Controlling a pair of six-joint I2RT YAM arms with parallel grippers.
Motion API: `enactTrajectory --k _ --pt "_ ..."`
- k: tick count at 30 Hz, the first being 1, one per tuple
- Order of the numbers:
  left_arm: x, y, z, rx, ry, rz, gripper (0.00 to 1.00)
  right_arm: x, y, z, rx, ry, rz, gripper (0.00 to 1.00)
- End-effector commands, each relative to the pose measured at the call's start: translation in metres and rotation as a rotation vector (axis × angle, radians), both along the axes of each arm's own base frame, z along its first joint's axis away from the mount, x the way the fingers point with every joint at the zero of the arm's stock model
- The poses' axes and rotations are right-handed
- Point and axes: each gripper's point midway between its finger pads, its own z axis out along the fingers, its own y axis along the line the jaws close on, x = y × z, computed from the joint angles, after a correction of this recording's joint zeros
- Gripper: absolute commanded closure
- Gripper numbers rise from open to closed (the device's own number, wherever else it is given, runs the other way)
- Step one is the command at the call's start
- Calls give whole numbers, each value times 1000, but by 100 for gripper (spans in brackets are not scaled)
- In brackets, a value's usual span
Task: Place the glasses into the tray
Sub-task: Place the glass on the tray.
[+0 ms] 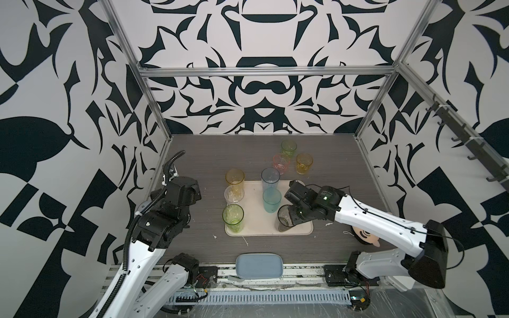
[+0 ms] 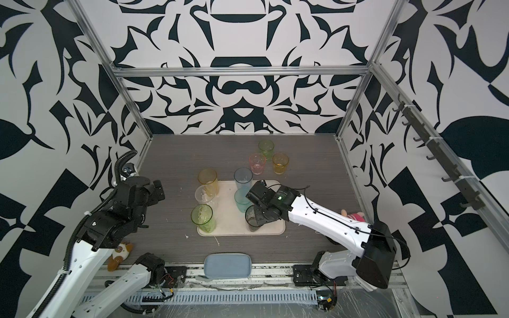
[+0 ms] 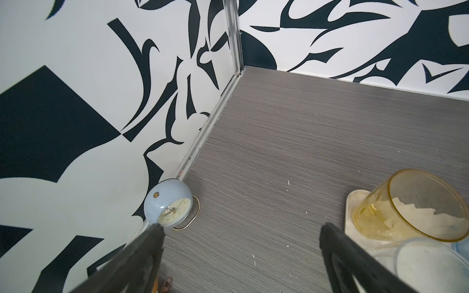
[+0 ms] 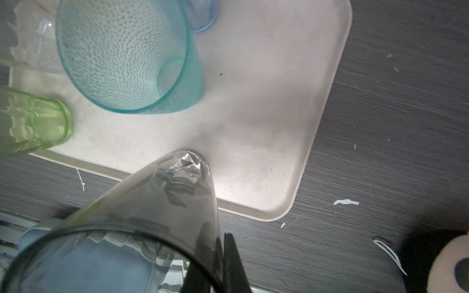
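The right gripper is clamped tight on the rim wall of the smoky grey glass, one finger inside and one outside. The glass's base is at the near edge of the tray; whether it rests there or hangs just above, I cannot tell. Just behind it stands the teal glass, with the blue glass farther back, and the right arm lies across the tray's right side. Along the tray's left edge stand the yellow glass, the colourless glass and the tall green glass. Beyond the tray, on the table, the short green glass, pink glass and amber glass cluster together. The left gripper hangs spread wide and empty left of the tray, with an alarm clock by the wall. A blue-grey pad lies at the table's front edge
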Motion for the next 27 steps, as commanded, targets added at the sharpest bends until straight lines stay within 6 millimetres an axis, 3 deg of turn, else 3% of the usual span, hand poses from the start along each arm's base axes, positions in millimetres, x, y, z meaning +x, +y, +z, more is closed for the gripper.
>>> enactTrajectory --k 1,15,27 --pt "-1 0 -4 -12 4 8 0 6 17 13 55 -38 -16 100" --pt "-2 1 -3 -16 -1 7 0 5 44 8 38 -36 25 100" --pt "-3 0 -4 -20 -2 4 1 11 48 1 13 -49 12 100"
